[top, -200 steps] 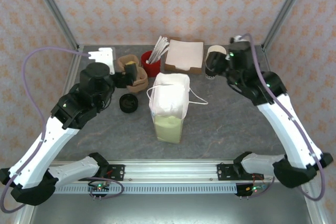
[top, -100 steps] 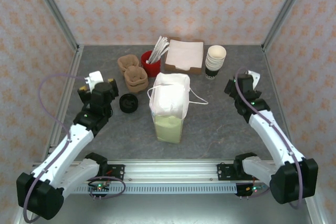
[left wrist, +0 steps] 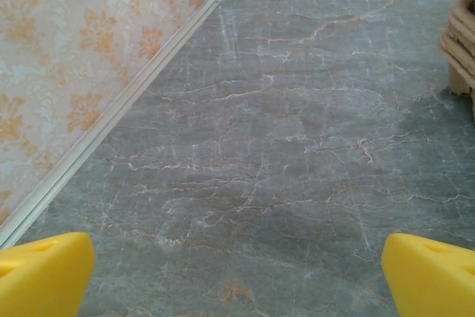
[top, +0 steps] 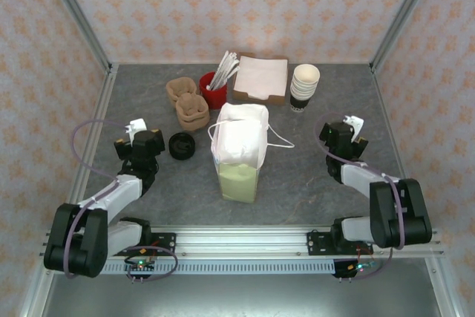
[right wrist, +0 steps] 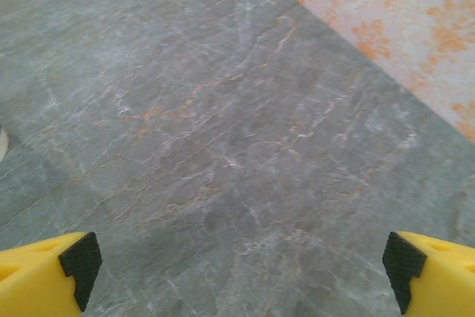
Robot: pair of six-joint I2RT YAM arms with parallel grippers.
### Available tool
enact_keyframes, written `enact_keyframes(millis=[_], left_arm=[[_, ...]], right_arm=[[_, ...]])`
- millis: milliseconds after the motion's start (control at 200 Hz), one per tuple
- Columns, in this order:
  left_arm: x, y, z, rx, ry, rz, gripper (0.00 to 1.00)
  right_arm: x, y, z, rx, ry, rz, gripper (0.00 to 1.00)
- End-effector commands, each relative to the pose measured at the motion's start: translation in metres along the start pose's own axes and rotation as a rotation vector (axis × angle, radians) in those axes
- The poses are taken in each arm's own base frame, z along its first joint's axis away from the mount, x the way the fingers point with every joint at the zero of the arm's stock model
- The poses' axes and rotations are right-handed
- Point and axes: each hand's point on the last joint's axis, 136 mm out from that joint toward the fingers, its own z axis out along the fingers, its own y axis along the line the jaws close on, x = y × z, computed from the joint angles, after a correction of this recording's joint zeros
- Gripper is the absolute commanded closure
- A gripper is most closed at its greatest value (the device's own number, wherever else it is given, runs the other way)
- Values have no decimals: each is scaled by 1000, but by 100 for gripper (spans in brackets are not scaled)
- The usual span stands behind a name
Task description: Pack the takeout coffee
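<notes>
The takeout coffee is hidden from every view. A white paper bag [top: 239, 146] with loop handles stands upright in the middle of the table. My left gripper [top: 139, 134] rests low at the left, beside a low black lid [top: 181, 145]. Its yellow fingers [left wrist: 44, 272] stand wide apart over bare table, so the left gripper [left wrist: 237, 280] is open and empty. My right gripper [top: 342, 131] rests low at the right of the bag. It is open too [right wrist: 241, 276], with nothing between its black-padded fingertips [right wrist: 78, 261].
At the back stand stacked brown cup carriers [top: 187, 103], a red cup of sticks [top: 214, 91], a box of napkins [top: 260, 78] and a stack of lidless white cups [top: 304, 87]. The carriers' edge [left wrist: 460, 50] shows at the right of the left wrist view.
Both arms have drawn back from the far objects and folded down low near the table's front. The right gripper has opened wide, away from the cup stack.
</notes>
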Motion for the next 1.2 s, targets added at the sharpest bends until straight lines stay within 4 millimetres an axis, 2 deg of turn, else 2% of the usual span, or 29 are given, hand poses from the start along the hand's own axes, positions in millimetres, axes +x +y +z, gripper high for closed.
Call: enact_keyframes(millis=[0, 45, 215, 275, 380, 485, 1191], left_arm=[[-23, -19, 7, 88, -102, 20, 0], [-24, -24, 9, 112, -112, 28, 0], [-30, -36, 13, 198, -161, -62, 0], [-22, -39, 19, 197, -143, -53, 0], [-8, -44, 30, 198, -134, -49, 0], [-11, -45, 40, 166, -91, -39, 0], [-12, -45, 39, 127, -97, -21, 0]], right_arm=[[-26, 24, -2, -134, -137, -29, 1], [-27, 25, -3, -155, -170, -19, 0], [-6, 32, 10, -205, -157, -32, 1], [-6, 40, 12, -238, -146, -55, 1], [-5, 38, 17, -209, -116, -56, 1], [-6, 35, 22, -184, -96, -45, 1], [-5, 35, 22, -187, -92, -47, 1]])
